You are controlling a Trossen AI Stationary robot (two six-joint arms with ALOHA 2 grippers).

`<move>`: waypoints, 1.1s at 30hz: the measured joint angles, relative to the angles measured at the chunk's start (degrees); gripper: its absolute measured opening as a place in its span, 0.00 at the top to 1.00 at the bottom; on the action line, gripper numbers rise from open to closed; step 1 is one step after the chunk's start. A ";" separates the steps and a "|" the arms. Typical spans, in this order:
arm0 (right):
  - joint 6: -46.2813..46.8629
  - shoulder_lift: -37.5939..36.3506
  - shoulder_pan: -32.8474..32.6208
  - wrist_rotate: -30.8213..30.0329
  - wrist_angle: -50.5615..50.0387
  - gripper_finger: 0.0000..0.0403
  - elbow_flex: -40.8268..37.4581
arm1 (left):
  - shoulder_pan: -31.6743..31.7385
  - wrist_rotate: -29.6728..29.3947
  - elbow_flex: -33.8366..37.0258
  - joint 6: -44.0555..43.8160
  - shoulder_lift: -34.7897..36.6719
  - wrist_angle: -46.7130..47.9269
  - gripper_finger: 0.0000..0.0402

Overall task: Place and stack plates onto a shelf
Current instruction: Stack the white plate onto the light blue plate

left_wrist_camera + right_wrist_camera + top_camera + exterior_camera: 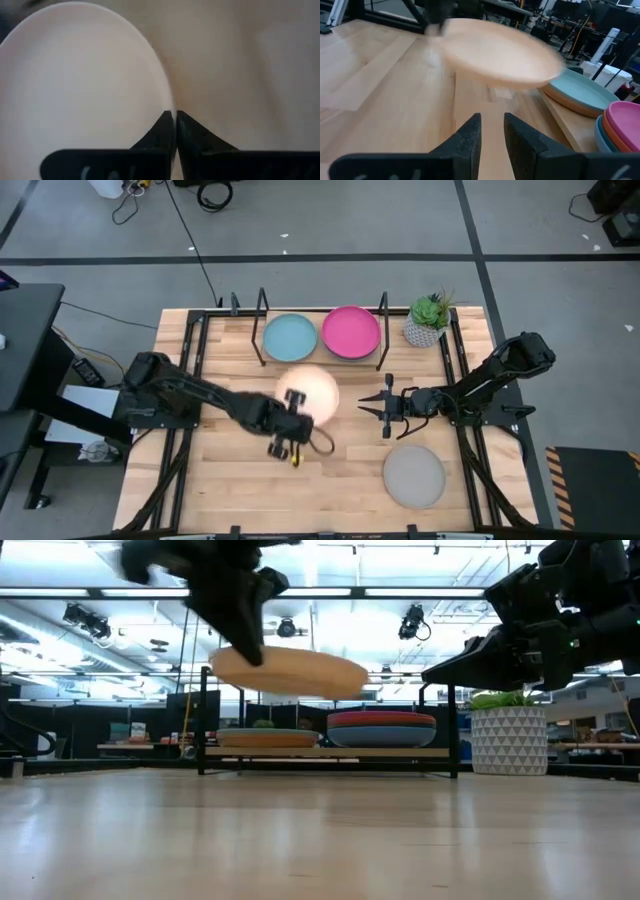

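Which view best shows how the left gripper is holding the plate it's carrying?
The left wrist view: the left gripper is shut on the rim of the peach plate. The high view shows the plate washed out near the shelf; the low view shows it airborne; the right wrist view, blurred.

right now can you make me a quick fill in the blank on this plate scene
1. The left claw holds the ____ plate above the table.
2. On the shelf, the top plate of the right stack is ____.
3. The ____ plate lies on the table near the right claw.

Missing words: peach; magenta; grey
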State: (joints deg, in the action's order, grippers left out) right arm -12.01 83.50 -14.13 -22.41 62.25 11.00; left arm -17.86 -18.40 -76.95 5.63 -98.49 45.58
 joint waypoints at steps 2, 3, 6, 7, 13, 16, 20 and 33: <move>-0.11 0.00 0.02 -0.02 0.29 0.78 0.00 | 2.12 -3.61 0.00 -0.48 0.97 0.29 0.96; -0.17 0.00 0.01 0.03 0.33 0.78 0.00 | 3.43 -4.47 0.00 -0.41 1.21 -0.05 0.96; -0.17 0.00 0.00 1.36 0.36 0.78 0.00 | 8.68 -4.48 0.11 -0.05 1.50 -0.50 0.96; -0.17 0.00 0.00 1.71 0.38 0.78 0.00 | 10.69 -4.53 0.42 -0.02 1.52 -0.75 0.96; -0.15 0.00 -0.02 3.51 0.38 0.78 0.00 | 22.90 -0.43 3.19 1.01 1.52 -2.29 0.96; 0.04 0.00 -0.02 3.86 0.38 0.78 0.00 | 28.22 4.07 4.39 0.99 1.52 -4.86 0.96; 1.31 0.00 -0.05 4.51 0.19 0.78 0.00 | 32.68 6.62 6.66 0.90 1.50 -9.13 0.95; 3.48 0.00 -0.05 6.58 -0.34 0.78 0.00 | 34.99 8.82 9.09 3.00 1.50 -13.31 0.88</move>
State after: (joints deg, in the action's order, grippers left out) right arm -8.54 83.50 -14.17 -15.83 61.91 11.00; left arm 17.13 -9.58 -67.85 8.63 -96.99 32.26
